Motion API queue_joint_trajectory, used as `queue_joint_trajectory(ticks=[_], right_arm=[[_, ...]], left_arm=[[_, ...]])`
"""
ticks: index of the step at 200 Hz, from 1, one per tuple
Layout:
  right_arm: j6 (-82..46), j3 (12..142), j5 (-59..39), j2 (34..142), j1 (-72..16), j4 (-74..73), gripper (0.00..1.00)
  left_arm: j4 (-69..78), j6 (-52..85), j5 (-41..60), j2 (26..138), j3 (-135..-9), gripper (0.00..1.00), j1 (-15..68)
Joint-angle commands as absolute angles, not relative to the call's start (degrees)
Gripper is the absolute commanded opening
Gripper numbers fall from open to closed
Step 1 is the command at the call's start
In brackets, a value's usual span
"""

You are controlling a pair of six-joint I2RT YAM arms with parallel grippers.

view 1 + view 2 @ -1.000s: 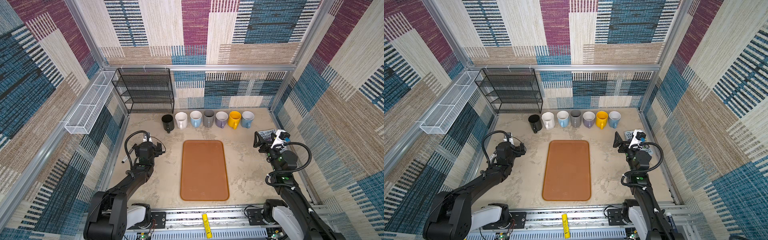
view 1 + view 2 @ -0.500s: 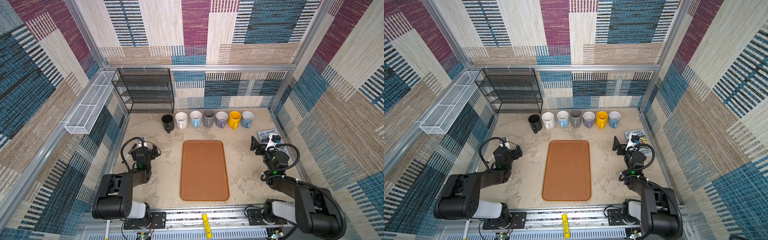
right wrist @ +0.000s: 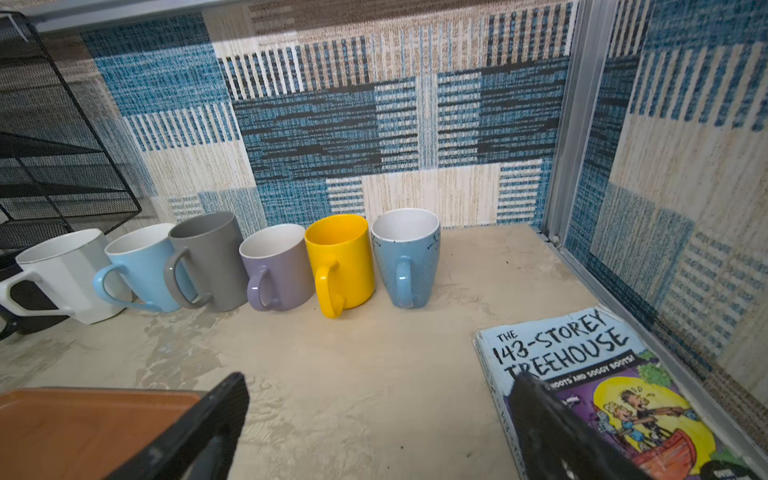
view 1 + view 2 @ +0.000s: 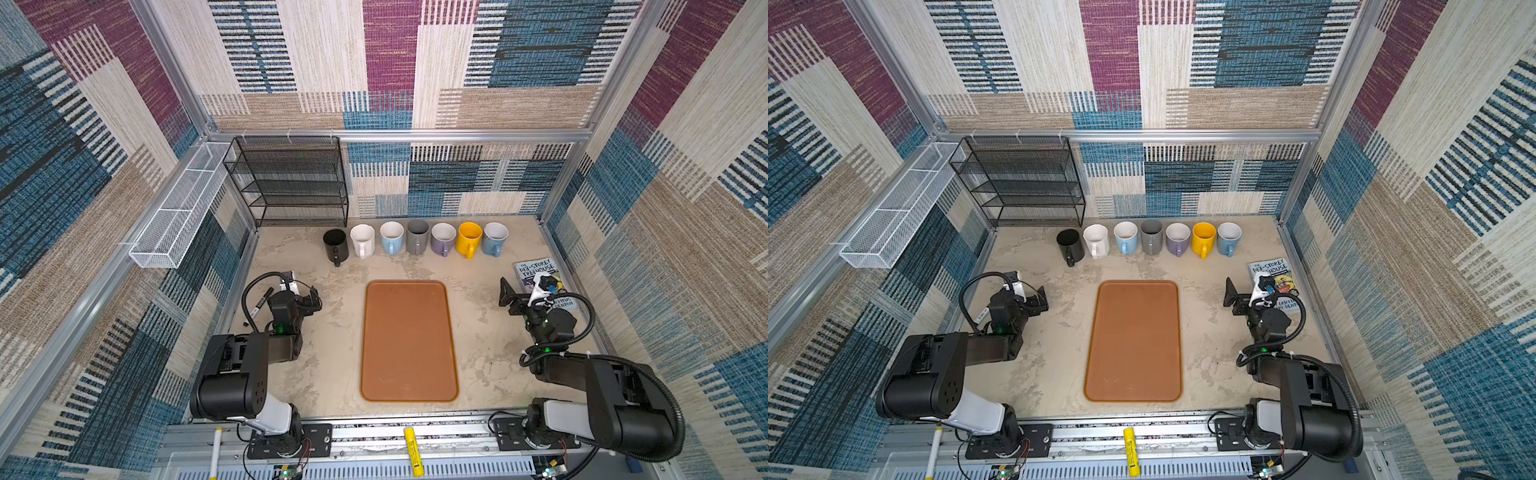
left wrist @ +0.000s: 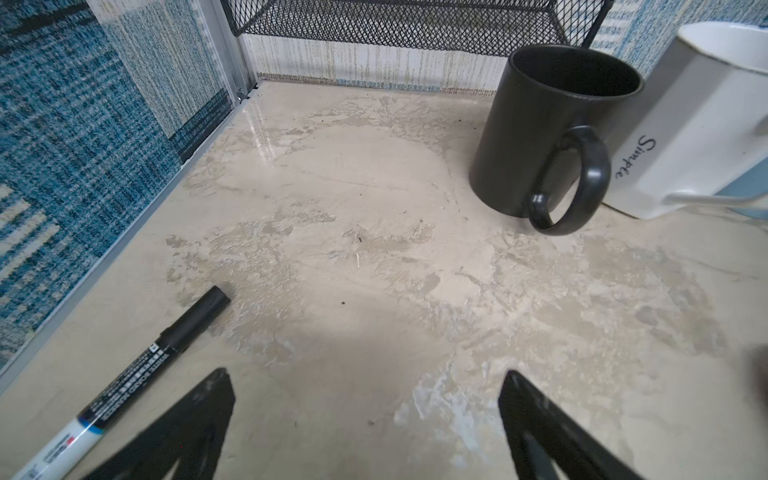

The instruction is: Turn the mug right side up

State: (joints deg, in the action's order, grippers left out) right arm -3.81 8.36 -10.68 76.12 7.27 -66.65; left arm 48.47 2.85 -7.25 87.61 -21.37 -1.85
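Mugs, seven in a row, stood rim-up at the upper middle of both top views. The black mug was at the row's left end, just beside the white mug lettered "Simple". The left gripper and right gripper gaped wide, holding nothing. A marker printed "WHITE BOARD MARKER" lay at centre left; a book, "THE 143-STOREY TREEHOUSE", lay at centre right.

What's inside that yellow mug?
The yellow mug stands mouth up; only bare yellow inner wall shows, nothing sticking out. Its bottom is hidden by its own side.
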Motion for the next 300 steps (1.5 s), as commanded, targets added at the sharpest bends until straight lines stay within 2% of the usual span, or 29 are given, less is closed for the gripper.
queue_joint_trajectory(ticks=[1, 32, 46, 55, 64, 74, 225, 259, 300], right_arm=[[-4.36, 7.10, -8.64, 79.95, 7.34, -75.47, 1.00], [-1.88, 10.94, -11.49, 83.95, 6.39, -72.14, 1.00], [1.53, 12.20, -8.14, 89.85, 2.42, -76.38, 1.00], [1.59, 12.46, -7.47, 87.35, 2.31, -71.31, 1.00], [1.34, 11.92, -7.38, 89.11, 2.37, -75.78, 1.00], [1.31, 12.68, -6.99, 87.81, 2.40, -71.78, 1.00], [1.12, 12.48, -6.66, 87.85, 2.38, -72.69, 1.00], [1.09, 12.48, -6.68, 87.88, 2.42, -72.69, 1.00], [1.13, 12.48, -6.65, 87.93, 2.38, -72.68, 1.00]], left_arm=[[56.06, 3.50, -10.09, 87.42, -18.87, 1.00, -1.58], [56.55, 3.78, -10.62, 87.50, -18.52, 1.00, -1.59], [54.39, 3.80, -10.56, 87.52, -19.61, 1.00, -1.57], [52.78, 3.52, -10.21, 87.66, -20.57, 1.00, -1.58], [51.08, 3.35, -9.86, 87.79, -21.53, 1.00, -1.49], [50.16, 3.09, -9.87, 87.97, -22.30, 1.00, -1.31], [48.81, 2.24, -8.43, 88.04, -23.20, 1.00, -1.21], [45.51, -0.64, -0.16, 88.67, -25.33, 1.00, -1.49], [45.79, -0.62, 0.02, 88.55, -25.13, 1.00, -1.58]])
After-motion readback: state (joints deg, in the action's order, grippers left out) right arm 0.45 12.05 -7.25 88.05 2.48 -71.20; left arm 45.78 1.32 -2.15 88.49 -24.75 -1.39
